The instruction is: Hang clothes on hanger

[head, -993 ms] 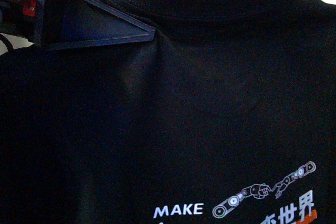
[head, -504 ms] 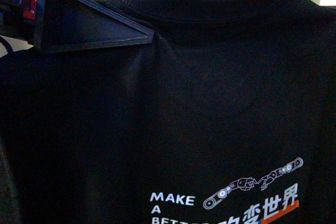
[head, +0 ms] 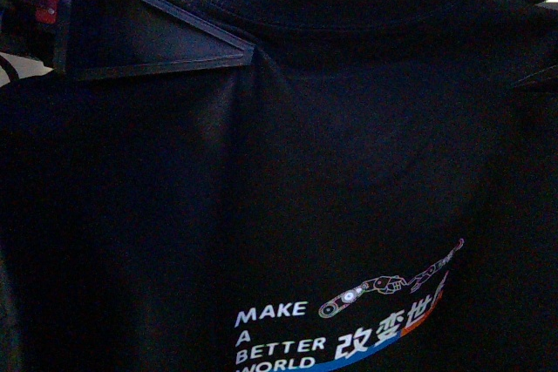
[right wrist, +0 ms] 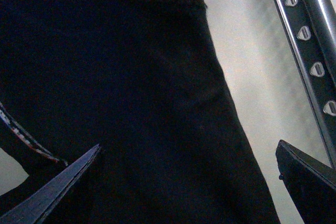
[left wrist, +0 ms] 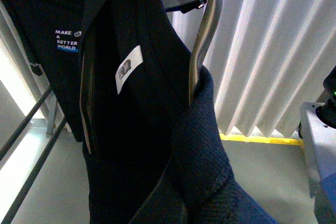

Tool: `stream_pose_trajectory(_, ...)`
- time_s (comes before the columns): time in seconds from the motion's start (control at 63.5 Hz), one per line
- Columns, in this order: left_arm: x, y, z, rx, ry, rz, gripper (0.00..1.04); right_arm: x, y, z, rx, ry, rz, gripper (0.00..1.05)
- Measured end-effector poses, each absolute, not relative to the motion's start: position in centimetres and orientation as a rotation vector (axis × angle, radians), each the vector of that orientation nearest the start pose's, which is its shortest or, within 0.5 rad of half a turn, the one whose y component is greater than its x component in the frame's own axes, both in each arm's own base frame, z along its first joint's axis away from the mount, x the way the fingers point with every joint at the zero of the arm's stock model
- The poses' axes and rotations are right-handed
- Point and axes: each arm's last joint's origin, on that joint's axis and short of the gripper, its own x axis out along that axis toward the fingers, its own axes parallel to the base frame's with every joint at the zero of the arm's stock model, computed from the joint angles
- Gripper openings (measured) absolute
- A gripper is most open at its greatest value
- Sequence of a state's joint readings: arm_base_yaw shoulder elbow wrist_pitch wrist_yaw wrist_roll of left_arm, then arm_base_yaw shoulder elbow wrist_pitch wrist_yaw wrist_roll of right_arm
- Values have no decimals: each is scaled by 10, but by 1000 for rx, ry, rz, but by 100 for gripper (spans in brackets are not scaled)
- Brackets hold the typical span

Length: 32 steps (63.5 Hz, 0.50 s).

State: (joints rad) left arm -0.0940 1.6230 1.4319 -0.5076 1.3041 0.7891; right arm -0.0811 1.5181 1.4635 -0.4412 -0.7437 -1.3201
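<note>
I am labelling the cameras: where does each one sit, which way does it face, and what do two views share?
Front view: on the body, facing the T-shirt closely; left gripper at upper left.
Left wrist view: on the left wrist, looking along the collar and silvery hanger toward a curtain; closed jaws show at the bottom.
Right wrist view: on the right wrist, facing the T-shirt and the rail; right gripper with jaws apart.
Shared: front and left wrist views show the silvery hanger.
</note>
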Motion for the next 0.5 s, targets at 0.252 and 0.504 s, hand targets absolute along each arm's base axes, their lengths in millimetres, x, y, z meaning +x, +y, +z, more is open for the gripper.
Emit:
stream_pose_trajectory(0.252,339,-60,331,212,61,-1462,4,344,7,366,-1037,-61,860,97)
stream_pose_trajectory(0.504,339,-60,331,213,62,-1460,4,352,6,361,-994,-70,821,54)
